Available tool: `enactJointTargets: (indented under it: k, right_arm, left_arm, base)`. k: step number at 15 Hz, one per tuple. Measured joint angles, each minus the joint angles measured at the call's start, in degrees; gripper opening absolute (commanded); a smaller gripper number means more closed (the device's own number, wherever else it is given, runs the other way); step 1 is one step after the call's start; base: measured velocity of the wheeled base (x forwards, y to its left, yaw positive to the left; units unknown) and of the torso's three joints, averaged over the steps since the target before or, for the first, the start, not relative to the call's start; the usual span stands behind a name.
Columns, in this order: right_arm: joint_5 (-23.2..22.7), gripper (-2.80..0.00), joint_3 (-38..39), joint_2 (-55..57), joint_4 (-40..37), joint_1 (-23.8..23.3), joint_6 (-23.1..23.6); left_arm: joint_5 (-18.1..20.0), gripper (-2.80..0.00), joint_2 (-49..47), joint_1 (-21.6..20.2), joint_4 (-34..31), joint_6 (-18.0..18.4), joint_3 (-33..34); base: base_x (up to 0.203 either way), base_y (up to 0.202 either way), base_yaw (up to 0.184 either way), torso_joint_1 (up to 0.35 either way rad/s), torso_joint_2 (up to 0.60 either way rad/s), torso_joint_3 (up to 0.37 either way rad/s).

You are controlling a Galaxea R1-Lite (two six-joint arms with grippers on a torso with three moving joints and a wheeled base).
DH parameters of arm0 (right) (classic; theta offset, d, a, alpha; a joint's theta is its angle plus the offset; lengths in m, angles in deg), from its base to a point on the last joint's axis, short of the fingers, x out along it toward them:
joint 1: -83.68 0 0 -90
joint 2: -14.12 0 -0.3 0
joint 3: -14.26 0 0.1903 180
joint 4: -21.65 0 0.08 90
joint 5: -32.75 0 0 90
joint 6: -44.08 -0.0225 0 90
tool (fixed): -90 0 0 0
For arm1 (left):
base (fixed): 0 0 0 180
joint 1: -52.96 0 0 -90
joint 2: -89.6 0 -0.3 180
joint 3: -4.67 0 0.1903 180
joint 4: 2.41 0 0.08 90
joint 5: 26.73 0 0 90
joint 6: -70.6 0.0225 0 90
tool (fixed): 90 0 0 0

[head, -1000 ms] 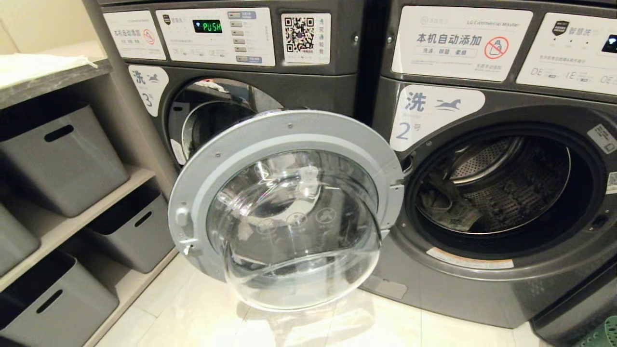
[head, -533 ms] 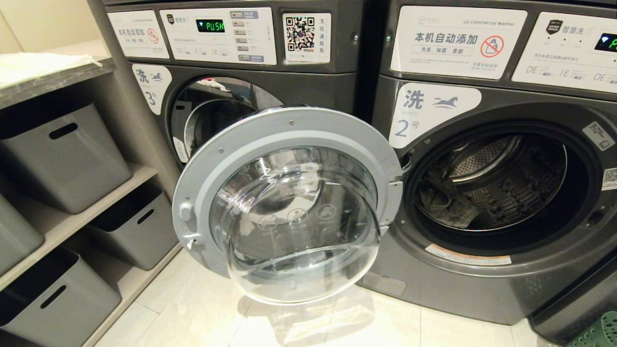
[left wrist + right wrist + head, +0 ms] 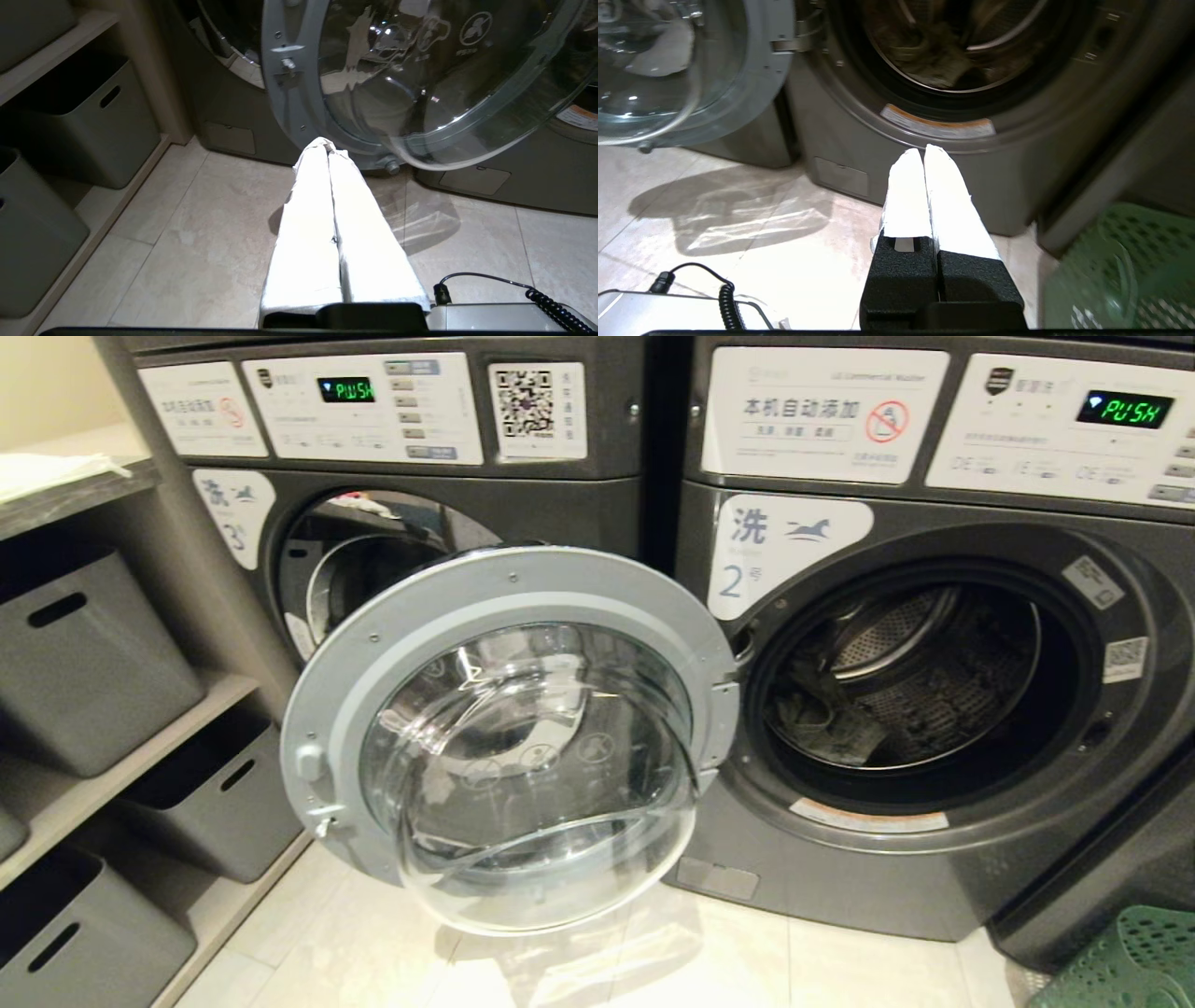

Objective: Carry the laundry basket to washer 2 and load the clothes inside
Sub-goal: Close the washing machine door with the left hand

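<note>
Washer 2 (image 3: 934, 709) stands open before me, the clothes (image 3: 826, 728) lying in its drum. My left gripper (image 3: 327, 147) and right gripper (image 3: 922, 151) hang pressed together, empty; the laundry basket (image 3: 1130, 961) sits on the floor beside washer 2's right corner.

White-wrapped fingers (image 3: 943, 196), black bases, coiled cable (image 3: 726, 303)

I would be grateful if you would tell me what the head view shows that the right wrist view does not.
Head view only: the label "2" on washer 2 and the shelf bins. Right wrist view only: the right gripper, jaws shut and empty, above the floor. Both: the open door, the clothes in the drum, the laundry basket.
</note>
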Motion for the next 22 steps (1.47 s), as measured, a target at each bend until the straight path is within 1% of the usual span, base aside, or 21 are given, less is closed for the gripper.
enactJointTargets:
  k: [5, 15, 22]
  right_arm:
    - [0.00, -2.80, 0.00, 0.00, 0.00, 0.00, -0.02]
    - [-0.02, -2.80, 0.00, 0.00, 0.00, 0.00, -0.04]
    - [-0.06, -2.80, 0.00, 0.00, 0.02, 0.00, -0.04]
  left_arm:
    - [0.02, -2.80, 0.00, 0.00, -0.02, -0.07, 0.00]
    - [0.02, -2.80, 0.00, 0.00, -0.02, -0.10, 0.00]
    - [0.02, -2.80, 0.00, 0.00, -0.04, -0.02, 0.00]
  base:
    - [0.002, 0.007, -0.145, 0.004, 0.00, 0.002]
    - [0.000, 0.000, 0.000, 0.000, 0.00, 0.000]
    - [-0.180, 0.000, 0.001, 0.002, 0.00, 0.002]
